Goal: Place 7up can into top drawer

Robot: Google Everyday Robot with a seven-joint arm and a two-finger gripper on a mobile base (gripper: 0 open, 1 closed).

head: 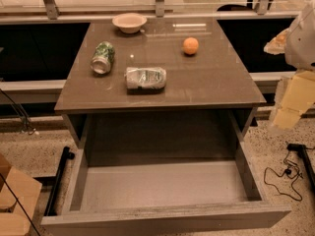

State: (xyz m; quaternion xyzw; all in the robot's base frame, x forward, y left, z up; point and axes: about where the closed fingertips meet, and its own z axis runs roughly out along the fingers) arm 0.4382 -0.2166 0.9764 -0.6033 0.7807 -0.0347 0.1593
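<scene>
The 7up can [145, 78], pale silvery-white with light green markings and a dented body, lies on its side near the middle of the brown countertop [216, 82]. The top drawer [162, 186] is pulled wide open below the counter's front edge, and its flat grey floor is bare. My gripper [289, 102] hangs at the far right of the view, off the counter's right side and well away from the can. It holds nothing that I can see.
A darker green can [103, 57] lies on its side to the left of the 7up can. A white bowl [129, 22] stands at the back and an orange [190, 45] at the back right. Cables [285, 173] lie on the floor at the right, and cardboard [15, 200] at the left.
</scene>
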